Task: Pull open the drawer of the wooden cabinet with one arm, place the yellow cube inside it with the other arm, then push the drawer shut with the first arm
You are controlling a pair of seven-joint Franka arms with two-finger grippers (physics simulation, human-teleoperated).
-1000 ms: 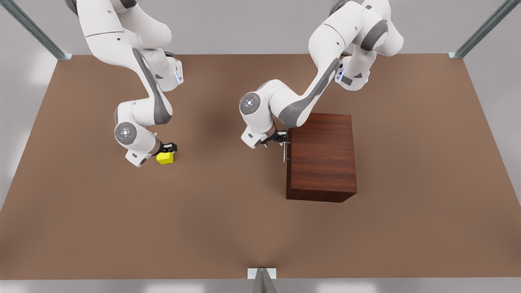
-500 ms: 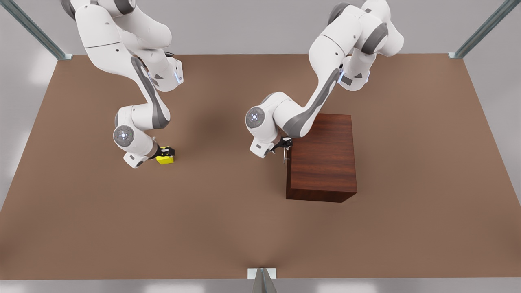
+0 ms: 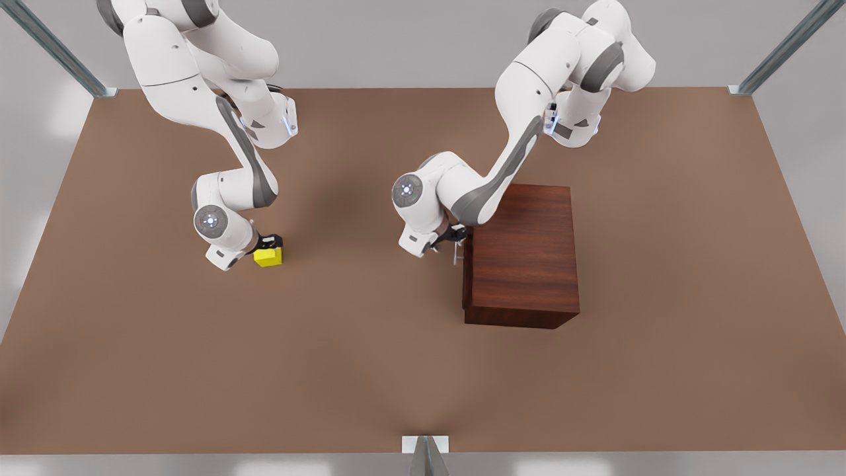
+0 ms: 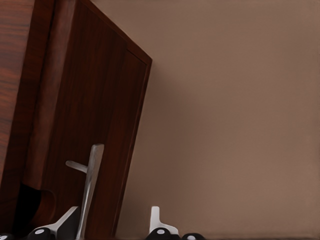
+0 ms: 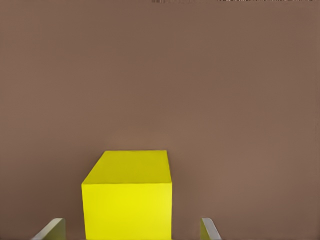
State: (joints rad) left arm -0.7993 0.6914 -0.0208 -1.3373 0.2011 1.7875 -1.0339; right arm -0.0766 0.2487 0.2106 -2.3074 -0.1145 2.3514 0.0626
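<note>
The wooden cabinet stands right of centre in the front view. Its drawer sticks out a little, with a dark gap behind its front. My left gripper is at the silver handle. Its fingers are apart, and the bar sits between them, close to one finger. The yellow cube rests on the table at the front view's left. My right gripper is over it and open. Its fingertips stand on either side of the cube, with gaps.
The brown table stretches wide between the cube and the cabinet and toward the front edge. Metal frame posts stand at the back corners, and a small bracket sits at the front edge.
The left gripper moved in onto the handle, then toward the front view's left, and the drawer front came slightly out of the cabinet. The right gripper shifted a little over the cube, which stayed put.
</note>
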